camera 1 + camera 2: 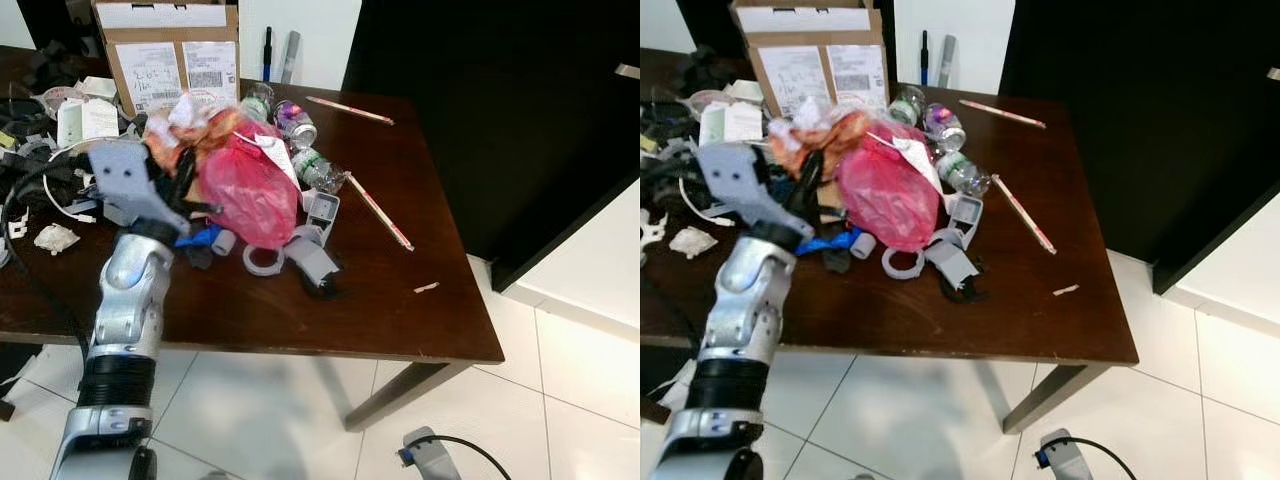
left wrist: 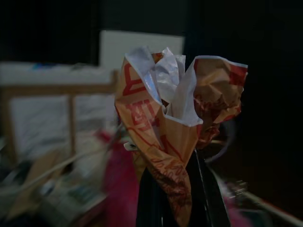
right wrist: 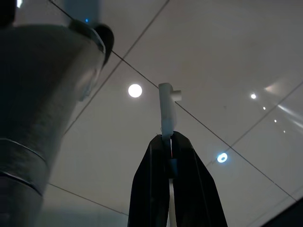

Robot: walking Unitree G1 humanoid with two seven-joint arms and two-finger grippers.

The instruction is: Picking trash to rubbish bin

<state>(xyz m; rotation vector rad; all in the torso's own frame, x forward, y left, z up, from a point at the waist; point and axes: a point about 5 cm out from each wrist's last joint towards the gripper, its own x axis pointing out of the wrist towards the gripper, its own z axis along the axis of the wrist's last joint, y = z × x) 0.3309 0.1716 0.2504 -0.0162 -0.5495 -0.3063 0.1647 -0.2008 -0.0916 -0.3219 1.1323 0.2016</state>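
Left wrist view: a crumpled wrapper (image 2: 170,142) is held pinched in the left gripper (image 2: 177,189); the right gripper (image 3: 169,156) is clamped on a white piece (image 3: 166,109). Binning is judged not yet done; much trash (image 1: 250,185) is left heaped on the table (image 1: 420,300) toward its far edge.

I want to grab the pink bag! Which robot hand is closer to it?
Left. The left gripper is up above the table right beside the pink bag, holding a crumpled wrapper. The right gripper hangs low over the floor, pinching a small white piece.

One dark wooden table (image 1: 440,300). One cardboard box (image 1: 165,45) at the far edge. One pink plastic bag (image 1: 245,185) in the pile. Three clear plastic bottles (image 1: 318,168), lying close together. Two long thin sticks (image 1: 380,210). One crumpled orange-and-white wrapper (image 2: 165,127). One small white plastic piece (image 3: 166,111). Two silver arms.
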